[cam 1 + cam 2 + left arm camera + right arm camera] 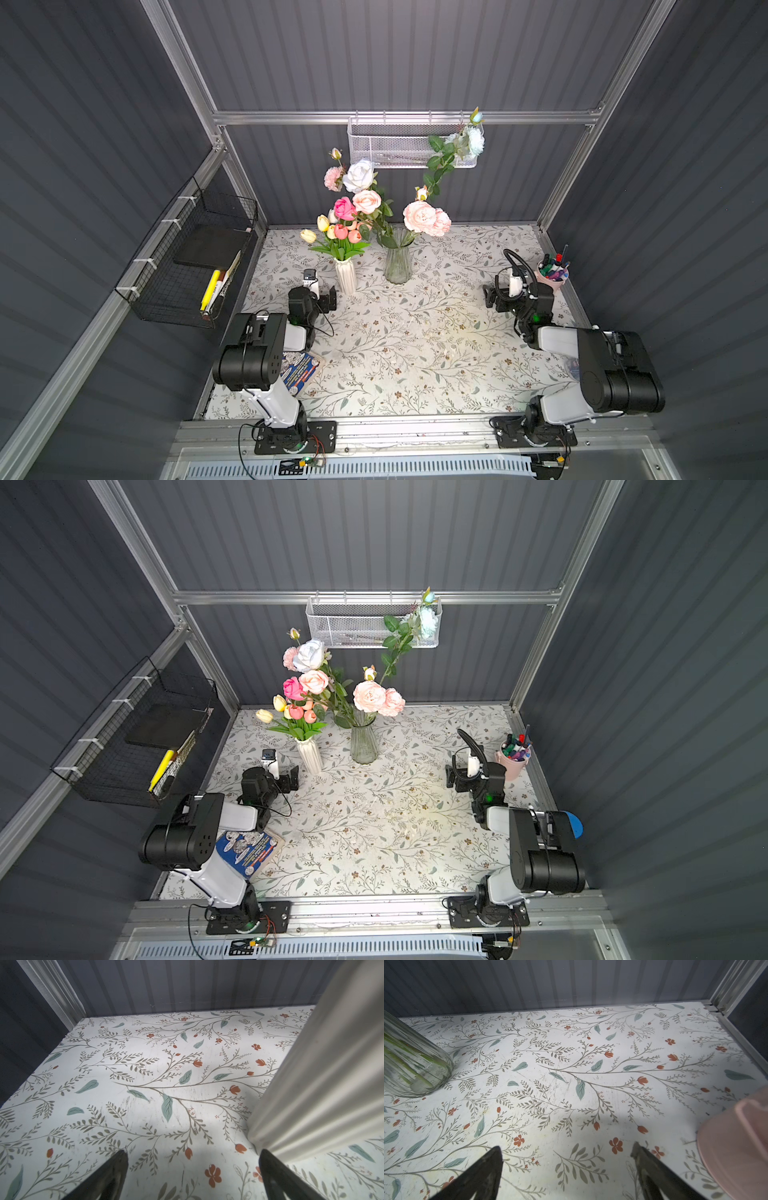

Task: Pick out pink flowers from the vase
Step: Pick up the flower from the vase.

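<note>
Nearest the lens are the grippers, low over the floral table (415, 353): the left gripper (194, 1153) at ten o'clock has its jaws spread wide and empty, one finger (274, 1178) just beside the white ribbed vase (345, 274); the right gripper (566, 1147) at two o'clock is equally wide and empty, near the pink pen cup (550, 278). The pink flowers (366, 201) stand untouched in two vases: salmon tulips (348, 235) in the white one at eleven o'clock, pale pink peonies (426, 218) and a magenta rose (344, 208) in the glass vase (397, 266) at twelve o'clock — among a white rose (358, 174) and a pale blue rose (475, 141)
</note>
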